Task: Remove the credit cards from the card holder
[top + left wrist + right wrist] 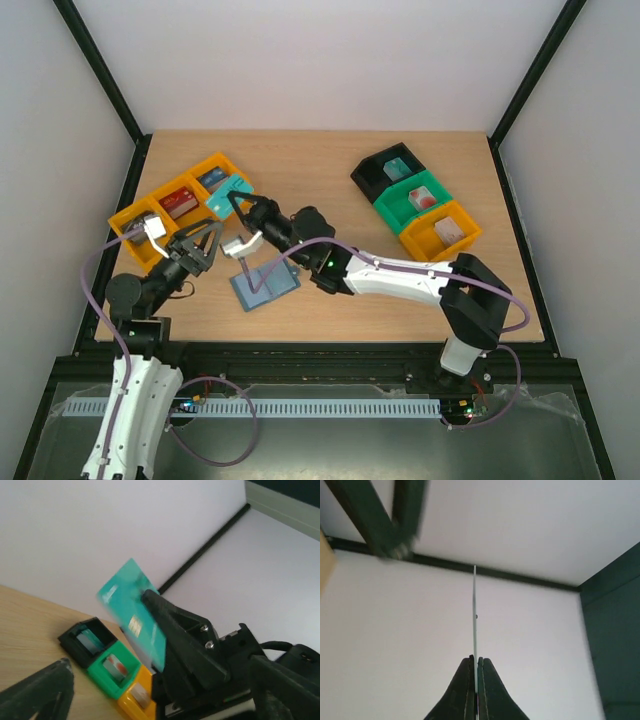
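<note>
The card holder (266,284) lies flat on the table, blue, near the middle front, with a purple cable crossing it. My right gripper (243,208) is raised above and behind it, shut on a teal credit card (228,195). In the right wrist view the card (474,615) stands edge-on between the closed fingers (465,690). The left wrist view shows the same card (132,617), chip visible, held in the right gripper (150,600). My left gripper (205,248) is open and empty, left of the holder; both fingers show low in its wrist view.
Orange trays (133,216) with blocks stand at the left, close behind the left gripper and under the held card. A black, green and orange row of trays (400,208) stands at the back right, and it also shows in the left wrist view (109,679).
</note>
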Action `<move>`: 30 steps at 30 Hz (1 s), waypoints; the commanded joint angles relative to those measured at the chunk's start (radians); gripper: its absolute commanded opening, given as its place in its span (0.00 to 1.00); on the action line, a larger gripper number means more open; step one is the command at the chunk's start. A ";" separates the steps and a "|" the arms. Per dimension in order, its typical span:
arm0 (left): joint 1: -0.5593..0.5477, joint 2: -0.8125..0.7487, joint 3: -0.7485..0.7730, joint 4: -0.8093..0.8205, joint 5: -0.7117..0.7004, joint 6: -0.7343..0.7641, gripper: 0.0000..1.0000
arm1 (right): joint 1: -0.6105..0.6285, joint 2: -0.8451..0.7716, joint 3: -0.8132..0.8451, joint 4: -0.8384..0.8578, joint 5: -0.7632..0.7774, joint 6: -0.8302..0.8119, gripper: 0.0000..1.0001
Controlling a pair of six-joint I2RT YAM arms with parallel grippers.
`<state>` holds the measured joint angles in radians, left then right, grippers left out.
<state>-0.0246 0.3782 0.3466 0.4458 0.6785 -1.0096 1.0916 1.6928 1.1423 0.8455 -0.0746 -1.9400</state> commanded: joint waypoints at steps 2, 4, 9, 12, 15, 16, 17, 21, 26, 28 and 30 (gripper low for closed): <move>0.045 -0.064 -0.023 -0.161 -0.164 0.062 1.00 | -0.034 -0.019 0.293 -0.602 0.326 0.621 0.02; 0.064 -0.090 -0.034 -0.231 -0.245 0.066 1.00 | -0.114 0.020 0.442 -0.865 0.318 0.887 0.02; 0.107 -0.142 -0.061 -0.358 -0.391 0.062 1.00 | -0.290 0.171 0.714 -1.331 0.339 1.179 0.02; 0.134 -0.178 -0.088 -0.395 -0.429 0.054 1.00 | -0.400 0.292 0.879 -1.541 0.325 1.310 0.02; 0.155 -0.215 -0.115 -0.445 -0.457 0.041 1.00 | -0.508 0.356 0.938 -1.612 0.315 1.397 0.02; 0.161 -0.223 -0.123 -0.461 -0.465 0.039 1.00 | -0.541 0.372 0.946 -1.625 0.314 1.421 0.02; 0.165 -0.233 -0.134 -0.478 -0.470 0.037 1.00 | -0.574 0.391 0.965 -1.640 0.316 1.447 0.02; 0.173 -0.273 -0.174 -0.523 -0.488 0.025 1.00 | -0.679 0.464 0.983 -1.660 0.351 1.506 0.02; 0.179 -0.301 -0.198 -0.541 -0.513 0.017 0.99 | -0.770 0.553 1.002 -1.654 0.344 1.530 0.02; 0.183 -0.302 -0.205 -0.534 -0.511 0.010 1.00 | -0.793 0.586 1.015 -1.654 0.345 1.533 0.02; 0.189 -0.303 -0.211 -0.534 -0.512 0.002 1.00 | -0.809 0.620 1.034 -1.651 0.357 1.539 0.01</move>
<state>0.1513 0.0887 0.1497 -0.0864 0.1802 -0.9886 0.2962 2.2665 2.1197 -0.7677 0.2520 -0.4404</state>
